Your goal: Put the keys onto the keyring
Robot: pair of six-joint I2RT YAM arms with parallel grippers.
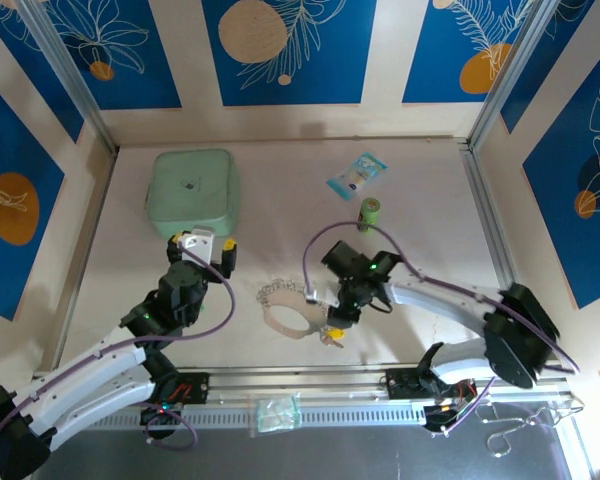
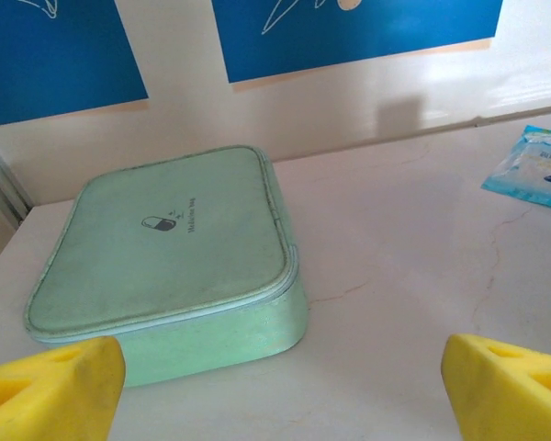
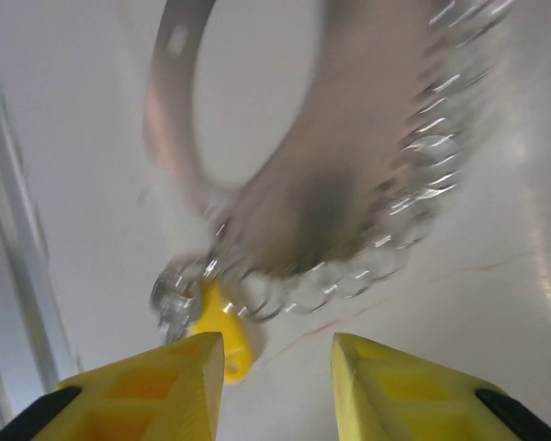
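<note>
The keyring [image 1: 278, 292], a flat pinkish-beige loop edged with silvery coils, lies on the table between the arms. In the right wrist view the keyring [image 3: 413, 175] is blurred and close. A yellow-headed key [image 3: 225, 335] lies at its near end, beside the left fingertip; from above the yellow key [image 1: 332, 336] sits at the ring's right end. My right gripper [image 3: 275, 367] [image 1: 336, 318] hovers open just over that end, with nothing between its fingers. My left gripper [image 2: 280, 395] [image 1: 208, 246] is open and empty, left of the ring. The green key is hidden or out of view.
A mint green case [image 1: 192, 187] [image 2: 165, 248] lies right ahead of the left gripper. A blue packet [image 1: 357, 175] [image 2: 533, 170] and an upright green cylinder [image 1: 370, 213] stand at the back. A clear bag [image 1: 277, 413] rests on the front rail.
</note>
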